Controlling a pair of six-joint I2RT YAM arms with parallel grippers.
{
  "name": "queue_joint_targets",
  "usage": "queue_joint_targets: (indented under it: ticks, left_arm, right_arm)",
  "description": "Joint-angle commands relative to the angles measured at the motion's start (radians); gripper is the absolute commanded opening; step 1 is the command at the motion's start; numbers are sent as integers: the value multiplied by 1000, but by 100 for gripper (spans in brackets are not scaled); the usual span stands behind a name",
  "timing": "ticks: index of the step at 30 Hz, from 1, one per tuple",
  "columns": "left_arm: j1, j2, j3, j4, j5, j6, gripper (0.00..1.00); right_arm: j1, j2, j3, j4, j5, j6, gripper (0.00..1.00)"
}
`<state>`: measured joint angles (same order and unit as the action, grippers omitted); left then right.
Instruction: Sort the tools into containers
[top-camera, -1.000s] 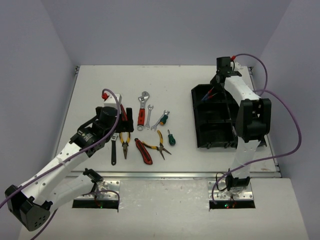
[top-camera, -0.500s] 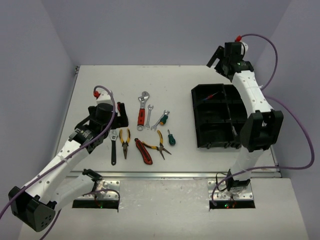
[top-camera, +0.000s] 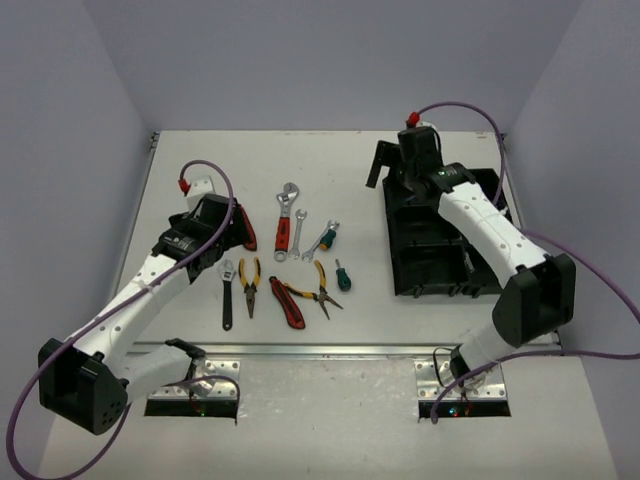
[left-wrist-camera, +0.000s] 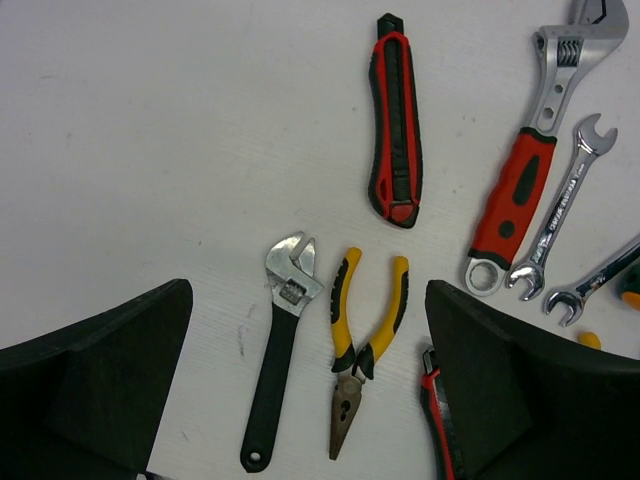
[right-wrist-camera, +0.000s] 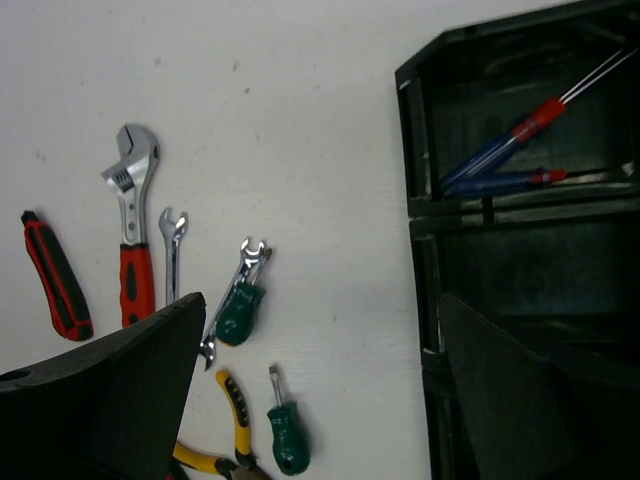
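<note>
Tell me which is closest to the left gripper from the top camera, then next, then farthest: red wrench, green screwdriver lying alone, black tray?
1. Red wrench, just right of the left gripper.
2. Green screwdriver lying alone, farther right, toward the near edge.
3. Black tray, far over on the right.

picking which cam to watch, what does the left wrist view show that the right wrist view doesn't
Only the left wrist view shows the black-handled wrench. Only the right wrist view shows the black tray, with blue screwdrivers in one compartment. Both show the red-handled wrench and a red utility knife.
</note>
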<state>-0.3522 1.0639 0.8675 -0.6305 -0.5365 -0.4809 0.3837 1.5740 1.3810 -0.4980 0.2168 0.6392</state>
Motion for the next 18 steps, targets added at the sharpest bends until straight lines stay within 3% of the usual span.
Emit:
queue_joint_targets:
  ticks: [1, 6, 13, 18]
  left_arm:
    - [10, -82, 7, 44, -26, 15, 100]
    - [10, -100, -32, 94, 114, 70, 100]
    - [10, -73, -24, 87, 191, 84, 100]
    - [10, -119, -33, 100, 209, 91, 100]
  right_arm:
    - [129, 105, -9, 73, 2, 170, 99]
    - [214, 238, 20, 86, 60, 276, 95]
    - [303, 396, 99, 27, 151, 386, 88]
    - [307, 453, 62, 86, 155, 413, 76]
